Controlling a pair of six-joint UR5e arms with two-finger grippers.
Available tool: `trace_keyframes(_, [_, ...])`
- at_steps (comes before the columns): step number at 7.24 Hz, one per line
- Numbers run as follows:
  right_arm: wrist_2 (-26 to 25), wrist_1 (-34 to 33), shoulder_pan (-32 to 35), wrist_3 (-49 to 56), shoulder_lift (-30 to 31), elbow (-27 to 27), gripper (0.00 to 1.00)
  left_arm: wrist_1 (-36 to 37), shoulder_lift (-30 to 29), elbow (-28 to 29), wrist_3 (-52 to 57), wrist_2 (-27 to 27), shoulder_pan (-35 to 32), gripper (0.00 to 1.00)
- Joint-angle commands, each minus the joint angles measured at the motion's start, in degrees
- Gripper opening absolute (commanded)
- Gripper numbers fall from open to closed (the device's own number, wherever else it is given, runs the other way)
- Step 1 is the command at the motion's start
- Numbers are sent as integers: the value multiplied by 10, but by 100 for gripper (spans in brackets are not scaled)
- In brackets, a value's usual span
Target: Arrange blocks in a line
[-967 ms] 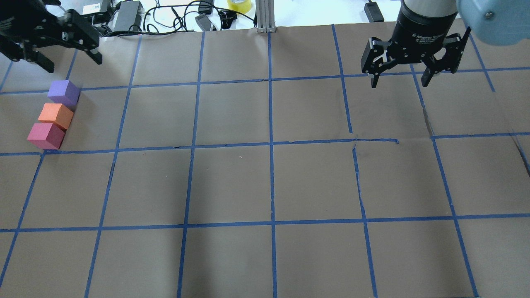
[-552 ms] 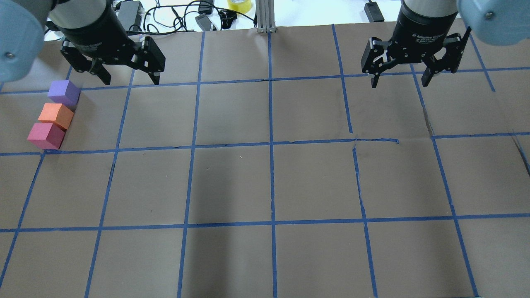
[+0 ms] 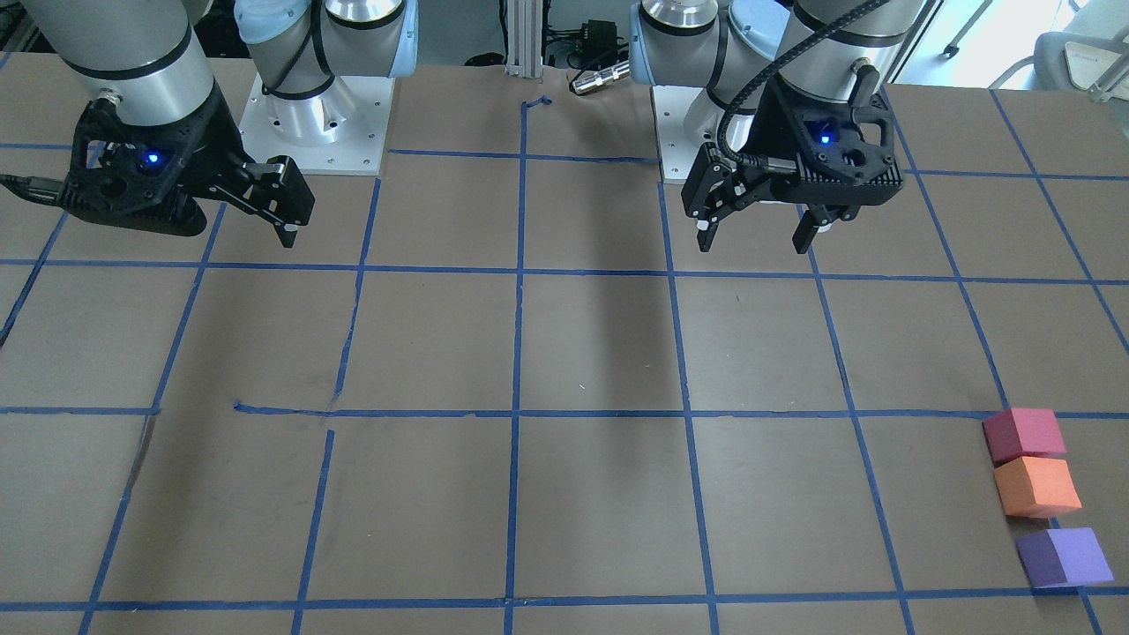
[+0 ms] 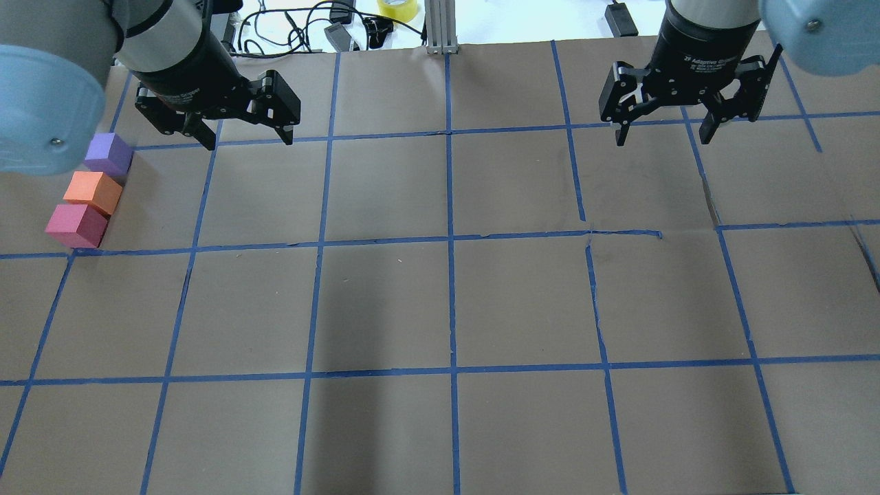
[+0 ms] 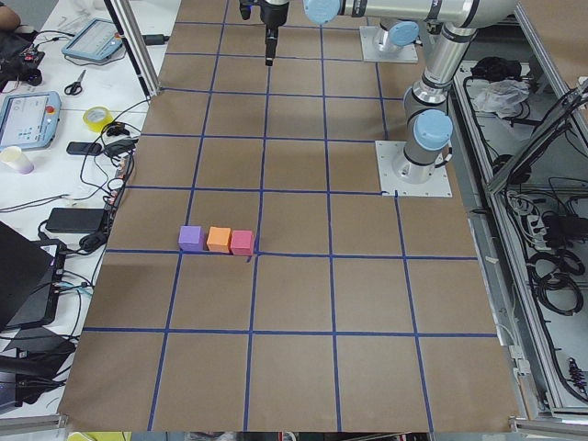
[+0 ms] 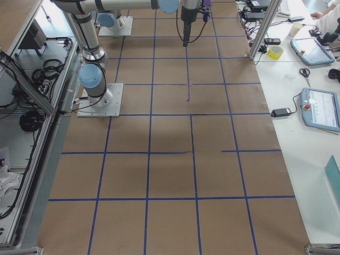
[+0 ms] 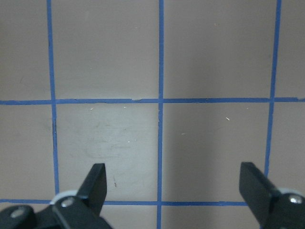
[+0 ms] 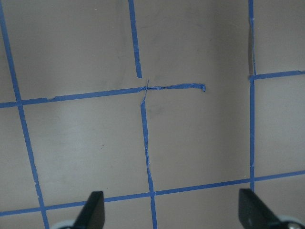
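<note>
- The left pincer has swung from the far-left corner of the overhead view towards the middle. It now hangs over a blue tape line, well apart from the blocks.
- The right pincer and the three cubes sit where they were a second ago.
- The worktop is covered in brown paper marked into squares with blue tape.
- The purple matte foam cube, the orange matte foam cube and the pinkish-red matte foam cube lie in one straight row on the robot's left.
- The row runs away from the robot: pinkish-red nearest it, orange in the middle, purple farthest.
- The pinkish-red cube sits against the orange one, its near corner just beside a crossing of tape lines.
- The front-facing view shows a thin gap between the orange cube and the purple one.
- The left pincer is spread wide and holds nothing: in its wrist view its two black fingers stand far apart with only bare paper and tape between them.
- The right pincer is likewise spread wide and holds nothing, raised over the worktop on the robot's right; its fingers frame a torn stretch of tape.
- Neither pincer touches any cube.
</note>
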State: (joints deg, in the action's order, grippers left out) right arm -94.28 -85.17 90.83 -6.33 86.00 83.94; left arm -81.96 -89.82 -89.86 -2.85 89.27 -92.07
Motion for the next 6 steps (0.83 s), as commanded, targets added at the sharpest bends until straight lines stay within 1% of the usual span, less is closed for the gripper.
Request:
trace_keyframes(1, [0,0,0,0,0,0,100,4,0,-1,18,-1,1,100])
trace_keyframes(6, [0,1,1,0,0,0,100,1,5,-7,18,0,3,100])
